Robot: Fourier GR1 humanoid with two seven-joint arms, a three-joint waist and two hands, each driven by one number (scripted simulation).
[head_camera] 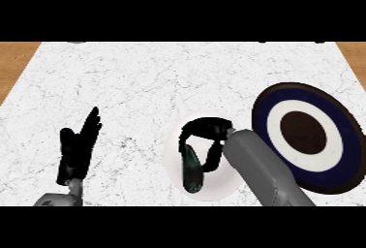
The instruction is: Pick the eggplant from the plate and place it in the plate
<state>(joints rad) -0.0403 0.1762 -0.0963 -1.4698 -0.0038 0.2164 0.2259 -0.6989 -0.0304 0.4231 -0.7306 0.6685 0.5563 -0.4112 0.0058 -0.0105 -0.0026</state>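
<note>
Two plates on a white marbled counter. White plate, lower centre of the frame, partly covered by the right hand and forearm; dark plate with navy ring, white ring and brown centre, right of frame, just beside the white one.

Item: eggplant, dark and elongated, lying lengthwise on the white plate, its lower end pointing toward the bottom of the frame.

Right hand: over the white plate, fingers curled down around the upper part of the eggplant, thumb and fingers on either side of it. Whether they already press on it cannot be told.

Left hand: lower left, resting open, fingers straight and together, pointing up.

Handling, by judgement: smooth glossy skin, likely slippery; body firm but light, prone to swing if held at one end. Best taken across the thick middle, fingers opposed to thumb.

Obscured: the eggplant's upper end, under the hand; the white plate's right rim, behind the grey forearm; the dark plate's left edge, partly behind that forearm. Stem end not distinguishable.
</note>
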